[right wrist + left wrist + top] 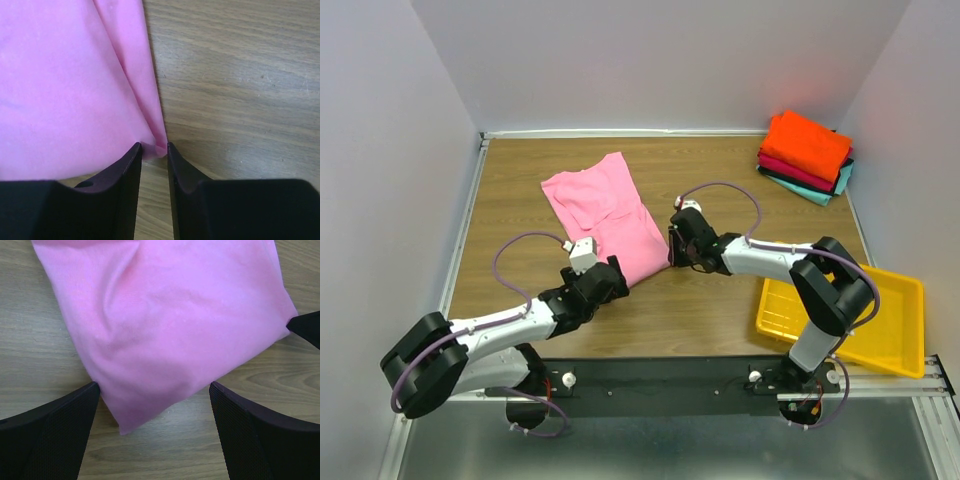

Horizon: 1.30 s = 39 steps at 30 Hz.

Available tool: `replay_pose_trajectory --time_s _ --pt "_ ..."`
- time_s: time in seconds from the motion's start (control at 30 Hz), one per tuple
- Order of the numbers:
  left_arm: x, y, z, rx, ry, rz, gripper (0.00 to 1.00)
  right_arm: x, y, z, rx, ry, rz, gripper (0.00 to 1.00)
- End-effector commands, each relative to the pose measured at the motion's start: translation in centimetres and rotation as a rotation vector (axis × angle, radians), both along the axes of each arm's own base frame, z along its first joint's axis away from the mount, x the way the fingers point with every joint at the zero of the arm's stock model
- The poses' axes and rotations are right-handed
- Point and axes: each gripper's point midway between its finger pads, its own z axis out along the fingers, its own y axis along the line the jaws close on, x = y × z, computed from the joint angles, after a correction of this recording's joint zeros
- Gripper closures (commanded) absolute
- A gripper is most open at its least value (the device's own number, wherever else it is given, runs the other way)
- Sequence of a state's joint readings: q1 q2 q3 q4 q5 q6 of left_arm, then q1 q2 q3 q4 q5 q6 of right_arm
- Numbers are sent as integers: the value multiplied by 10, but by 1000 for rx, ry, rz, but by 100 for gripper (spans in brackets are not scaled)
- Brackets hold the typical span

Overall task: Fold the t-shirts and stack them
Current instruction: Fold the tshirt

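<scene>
A light pink t-shirt [605,215] lies partly folded on the wooden table, its narrow end pointing toward the arms. My left gripper [610,278] is open, and its fingers straddle the shirt's near corner [175,325] low over the table without gripping it. My right gripper [672,250] is partly open at the shirt's right near corner, and the cloth [65,85] is between its fingertips [154,146]. A stack of folded t-shirts [807,155] sits at the back right, with orange on top and crimson, dark and teal below.
A yellow plastic tray [905,330] sits at the near right, beside the right arm's base. White walls close in the table on the left, back and right. Bare wood [720,300] shows between the arms.
</scene>
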<state>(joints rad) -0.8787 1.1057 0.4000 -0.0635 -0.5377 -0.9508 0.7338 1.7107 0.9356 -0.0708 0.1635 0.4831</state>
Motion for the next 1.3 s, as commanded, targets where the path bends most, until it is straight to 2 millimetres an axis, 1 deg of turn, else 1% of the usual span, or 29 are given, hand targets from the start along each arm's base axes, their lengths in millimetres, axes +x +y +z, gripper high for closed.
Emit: replay_pose_trajectory --time_s 0.0,0.03,0.23,0.27,0.3,0.43,0.47,0.53,0.57,0.63,0.87,0.97,1.07,1.13,1.23,1.27 --pt "1 5 1 19 -4 60 2 -8 0 -2 29 25 4 66" --pt "-1 5 1 22 -1 58 2 -11 -2 -8 21 40 3 65" --pt "-2 4 2 27 -3 71 2 -13 -1 -22 5 66 12 64" --pt "-2 4 3 27 -2 70 2 -12 1 -22 7 64 16 65" --pt "-2 5 2 32 0 72 2 -12 2 -26 5 75 21 66" --pt "-6 5 -3 39 16 71 2 -11 1 -30 -7 73 21 78" --pt "-5 4 -2 37 14 73 3 -11 1 -30 -7 73 21 85" --pt "-7 3 -4 47 22 73 6 -11 1 -27 -1 70 21 90" --pt "-7 3 -3 49 22 77 10 -10 1 -26 0 65 21 93" --pt "-9 4 -8 78 37 81 14 -10 -1 -23 -2 57 14 93" --pt "-12 2 -13 101 55 118 27 -10 -12 -18 -7 38 -11 93" --pt "-13 0 -13 115 62 119 30 -9 -16 -18 -6 39 -21 93" --pt "-15 -1 -17 143 77 121 31 -8 -19 -18 -6 38 -28 93" --pt "-16 -3 -20 162 87 117 35 -7 -23 -18 -4 41 -38 93" --pt "-17 -5 -22 183 94 114 38 -6 -27 -16 -2 37 -48 93" --pt "-18 -6 -22 182 95 111 44 -4 -29 -15 0 35 -54 93"
